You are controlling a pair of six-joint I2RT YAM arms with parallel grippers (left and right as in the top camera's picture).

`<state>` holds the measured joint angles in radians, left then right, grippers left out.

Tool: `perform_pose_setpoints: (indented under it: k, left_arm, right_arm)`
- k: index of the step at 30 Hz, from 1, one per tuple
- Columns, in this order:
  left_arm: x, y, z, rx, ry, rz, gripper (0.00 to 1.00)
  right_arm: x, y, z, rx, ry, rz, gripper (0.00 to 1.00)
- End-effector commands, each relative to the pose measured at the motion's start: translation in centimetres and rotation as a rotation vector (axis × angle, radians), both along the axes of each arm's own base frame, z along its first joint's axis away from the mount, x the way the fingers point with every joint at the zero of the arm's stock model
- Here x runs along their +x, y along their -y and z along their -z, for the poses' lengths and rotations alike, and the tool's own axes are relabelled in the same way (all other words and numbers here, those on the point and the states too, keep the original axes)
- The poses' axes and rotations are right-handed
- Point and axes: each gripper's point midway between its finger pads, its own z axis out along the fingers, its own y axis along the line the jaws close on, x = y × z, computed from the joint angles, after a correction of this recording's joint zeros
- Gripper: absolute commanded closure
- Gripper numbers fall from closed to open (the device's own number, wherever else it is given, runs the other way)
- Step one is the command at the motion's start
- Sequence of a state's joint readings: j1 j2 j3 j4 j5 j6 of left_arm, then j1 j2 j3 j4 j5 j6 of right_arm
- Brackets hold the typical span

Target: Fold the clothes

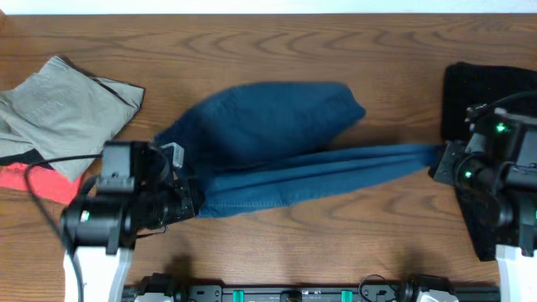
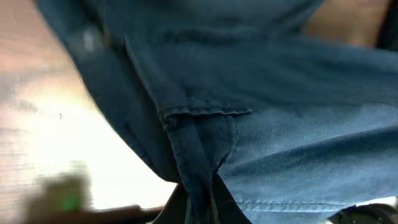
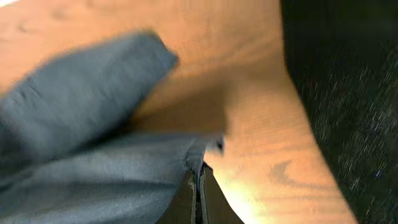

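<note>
Pinched at a stitched hem by the left gripper [image 2: 196, 204], with jaws closed on the navy garment [image 1: 277, 143]; pinched at the other end by the right gripper [image 3: 198, 193], closed likewise on cloth; stretched between both across the bench [image 1: 252, 42]; judged soft, light, limp; best taken at hems and corners; farther left, khaki piece [image 1: 59, 105] upon coral piece [image 1: 33, 180]; no readable label or writing.
</note>
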<state>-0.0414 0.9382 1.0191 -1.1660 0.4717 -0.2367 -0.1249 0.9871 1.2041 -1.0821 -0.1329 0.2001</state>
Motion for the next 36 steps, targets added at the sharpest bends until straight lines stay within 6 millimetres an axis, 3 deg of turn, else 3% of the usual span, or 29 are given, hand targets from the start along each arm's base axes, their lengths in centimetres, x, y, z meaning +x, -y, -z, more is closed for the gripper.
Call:
perform_pose_setpoints:
  k: [1,7,13,19,26,27,28,29,30,32,33,34,36]
  left_arm:
    - [1.5,-2.6,-1.2,0.112,0.089,-0.124,0.94]
    - [6.3,-4.6,-1.8,0.180,0.193,-0.251,0.94]
    - [10.2,-6.7,0.3,0.222,0.143,-0.437,0.94]
    - [12.8,-6.7,4.6,0.204,0.015,-0.517,0.93]
    - [16.2,-9.0,8.9,0.219,-0.040,-0.692,0.89]
    - [16.8,-9.3,9.5,0.213,-0.042,-0.711,0.83]
    - [17.3,-9.7,10.0,0.207,-0.044,-0.730,0.83]
    - [17.8,-10.0,10.6,0.202,-0.049,-0.751,0.66]
    - [18.0,-10.4,11.2,0.198,-0.059,-0.770,0.51]
    - [18.1,-10.7,12.3,0.192,-0.086,-0.777,0.22]
    - [17.8,-10.8,12.8,0.185,-0.112,-0.776,0.19]
    - [17.3,-10.9,13.3,0.183,-0.143,-0.777,0.18]
    - [16.3,-11.1,14.0,0.193,-0.197,-0.781,0.17]
  right_arm:
    - [1.0,2.5,-2.7,-0.110,0.087,0.063,0.99]
    - [5.3,1.1,-1.9,-0.056,0.111,-0.028,0.99]
    - [11.5,-1.4,-0.1,-0.014,0.150,-0.133,0.99]
    - [17.7,-5.2,4.0,-0.008,0.168,-0.230,0.99]
    - [23.7,-9.6,10.7,-0.003,0.193,-0.314,0.99]
    - [24.3,-10.0,11.8,-0.002,0.192,-0.320,0.96]
    - [24.9,-10.4,12.9,0.000,0.190,-0.326,0.82]
    - [25.2,-10.7,13.8,0.009,0.184,-0.324,0.51]
    - [25.4,-11.1,15.0,0.014,0.172,-0.330,0.42]
    - [25.2,-11.7,16.4,0.028,0.142,-0.350,0.37]
    - [24.9,-11.9,17.0,0.035,0.121,-0.356,0.33]
    - [24.5,-11.9,17.4,0.039,0.100,-0.358,0.20]
    - [24.0,-11.8,17.9,0.041,0.069,-0.359,0.12]
